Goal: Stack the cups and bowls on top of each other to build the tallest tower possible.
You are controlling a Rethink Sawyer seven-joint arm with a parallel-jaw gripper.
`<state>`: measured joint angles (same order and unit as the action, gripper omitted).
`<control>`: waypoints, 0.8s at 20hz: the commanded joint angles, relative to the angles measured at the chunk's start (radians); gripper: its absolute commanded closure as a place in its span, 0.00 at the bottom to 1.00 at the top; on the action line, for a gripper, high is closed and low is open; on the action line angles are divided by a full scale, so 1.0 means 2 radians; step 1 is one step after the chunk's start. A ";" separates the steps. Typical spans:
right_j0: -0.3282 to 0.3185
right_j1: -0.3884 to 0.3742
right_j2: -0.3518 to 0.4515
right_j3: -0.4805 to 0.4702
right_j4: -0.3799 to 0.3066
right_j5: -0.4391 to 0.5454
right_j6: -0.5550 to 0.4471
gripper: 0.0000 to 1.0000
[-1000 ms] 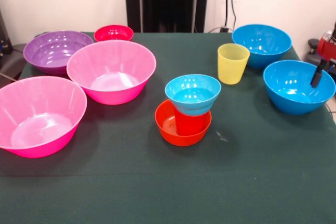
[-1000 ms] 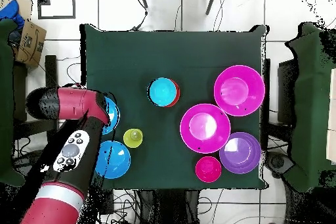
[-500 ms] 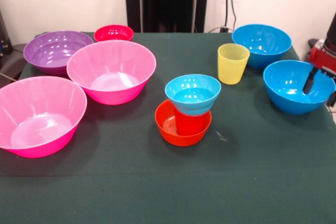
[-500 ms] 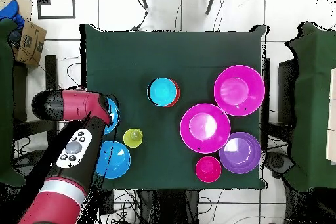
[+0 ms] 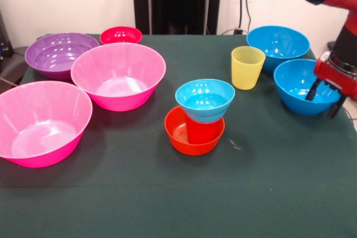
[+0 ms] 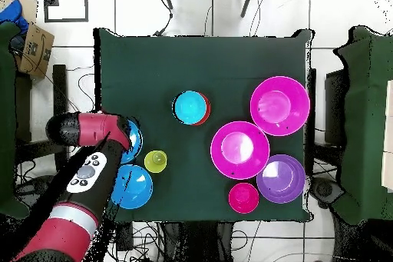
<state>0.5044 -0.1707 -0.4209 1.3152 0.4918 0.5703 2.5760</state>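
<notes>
The tower stands mid-table: a small orange bowl [image 5: 177, 135] holds a red cup [image 5: 202, 131], and a small light-blue bowl [image 5: 204, 100] sits on top; from overhead the tower [image 6: 191, 108] shows as a light-blue disc. My gripper [image 5: 323, 98] straddles the right rim of a large blue bowl [image 5: 298, 86], with one finger inside and one outside, wide open. In the overhead view the arm covers most of that blue bowl [image 6: 135, 134]. A yellow cup [image 5: 247, 67] stands just left of it.
A second large blue bowl [image 5: 278, 47] sits behind the yellow cup. On the left are two large pink bowls [image 5: 118, 74] [image 5: 42, 122], a purple bowl [image 5: 60, 54] and a small red bowl [image 5: 120, 35]. The table edge lies close beside my gripper.
My arm has come down and swung in over the large blue bowl. The bowl has shifted left in the front view, toward the yellow cup, with my gripper on its rim.
</notes>
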 commanded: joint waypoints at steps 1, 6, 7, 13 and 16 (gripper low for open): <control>0.000 0.040 0.033 -0.024 -0.031 0.067 0.046 0.00; 0.000 0.035 0.041 -0.015 -0.026 0.057 0.042 0.00; 0.001 0.035 0.041 -0.016 -0.026 0.056 0.042 0.00; 0.001 0.033 0.045 -0.010 -0.024 0.046 0.041 0.00; -0.007 0.029 0.049 -0.006 -0.022 0.040 0.036 0.00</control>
<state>0.5062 -0.1358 -0.4213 1.3143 0.4922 0.5805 2.5760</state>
